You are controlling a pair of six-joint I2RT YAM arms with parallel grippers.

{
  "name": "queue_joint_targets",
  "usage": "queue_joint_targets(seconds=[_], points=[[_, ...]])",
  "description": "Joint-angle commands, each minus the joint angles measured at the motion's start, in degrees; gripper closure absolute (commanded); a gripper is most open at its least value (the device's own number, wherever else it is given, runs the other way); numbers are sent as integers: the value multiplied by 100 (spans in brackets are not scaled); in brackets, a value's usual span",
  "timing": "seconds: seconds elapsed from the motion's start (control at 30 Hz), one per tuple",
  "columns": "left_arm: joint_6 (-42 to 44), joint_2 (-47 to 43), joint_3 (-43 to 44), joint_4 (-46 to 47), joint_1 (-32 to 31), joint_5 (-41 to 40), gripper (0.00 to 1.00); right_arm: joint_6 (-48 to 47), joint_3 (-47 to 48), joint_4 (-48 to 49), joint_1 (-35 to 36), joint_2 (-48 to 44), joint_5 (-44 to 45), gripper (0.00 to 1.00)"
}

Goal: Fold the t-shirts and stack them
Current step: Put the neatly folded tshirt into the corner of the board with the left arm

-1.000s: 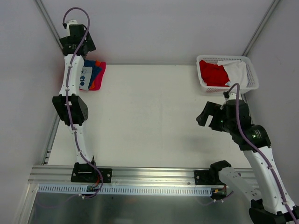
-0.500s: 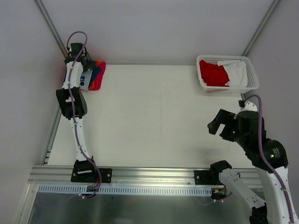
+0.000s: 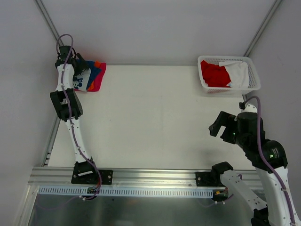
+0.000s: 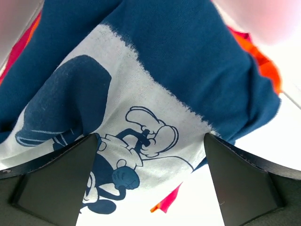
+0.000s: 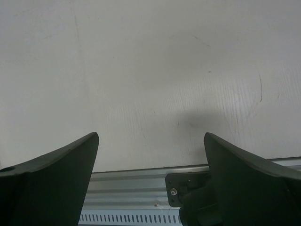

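A folded stack of t-shirts (image 3: 94,75) lies at the table's far left corner. On top is the navy blue one (image 4: 188,61) with a white cartoon print (image 4: 141,136). Orange (image 4: 265,66) and magenta-pink (image 4: 21,47) edges show beneath it. My left gripper (image 3: 79,66) (image 4: 150,141) hangs open close over the print, with nothing between its fingers. A red t-shirt (image 3: 214,74) and a white one (image 3: 239,73) lie crumpled in the basket. My right gripper (image 3: 220,126) (image 5: 150,137) stands open over bare table at the near right, holding nothing.
The white lattice basket (image 3: 252,85) sits at the far right corner. Grey walls close in behind and at both sides. A metal rail (image 3: 150,175) (image 5: 127,186) with the arm mounts runs along the table's near edge.
The left arm lowered its gripper over the stack. The right arm drew back toward the near edge, away from the basket, then held still.
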Motion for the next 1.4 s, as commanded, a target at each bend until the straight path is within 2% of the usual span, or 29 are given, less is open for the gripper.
queue_joint_targets(seconds=[0.0,0.37,0.43,0.53,0.63,0.67,0.73,0.77,0.8,1.0,1.03,1.1,1.13,1.2,1.23,1.27,1.37], points=[[-199,-408,271,-87,-140,174,1,134,-167,185,40,-54,-19,1],[-437,-1937,-20,27,-957,1237,1,248,-581,617,40,-318,-283,0],[-262,-2305,-19,71,-1168,1790,1,222,-581,608,40,-414,-309,1],[195,-3068,-422,80,-1475,2047,1,213,-659,643,40,-529,-318,0],[582,-4010,-1282,211,-1696,2213,1,248,-879,827,31,-634,-475,0],[617,-4300,-1972,525,-1713,2283,1,266,-949,897,40,-652,-520,0],[732,-5345,-2993,1367,-1731,2836,1,309,-1116,1064,40,-678,-660,0],[601,-5740,-4182,1937,-1748,2977,1,353,-1152,1108,31,-678,-713,1],[444,-6318,-4612,2691,-1749,3135,1,380,-1178,1196,31,-670,-774,1],[-357,-6912,-5574,2840,-1687,4463,1,363,-1266,1223,40,-819,-854,1],[-358,-7035,-5600,2309,-1696,4298,1,362,-1292,1214,40,-854,-854,1],[-349,-7752,-6081,2032,-1713,3037,1,371,-1380,1205,40,-916,-863,0],[-340,-8035,-6510,1927,-1713,2109,1,380,-1407,1205,40,-924,-907,0],[194,-8702,-6742,1725,-1749,1478,1,389,-1477,1205,40,-968,-977,0],[335,-8810,-6743,1236,-1757,1084,1,380,-1486,1188,31,-986,-977,1],[554,-8881,-6673,909,-1757,184,1,389,-1486,1170,40,-1021,-960,1],[854,-8759,-6357,-138,-1757,-711,1,415,-1573,1170,31,-1117,-942,1]])
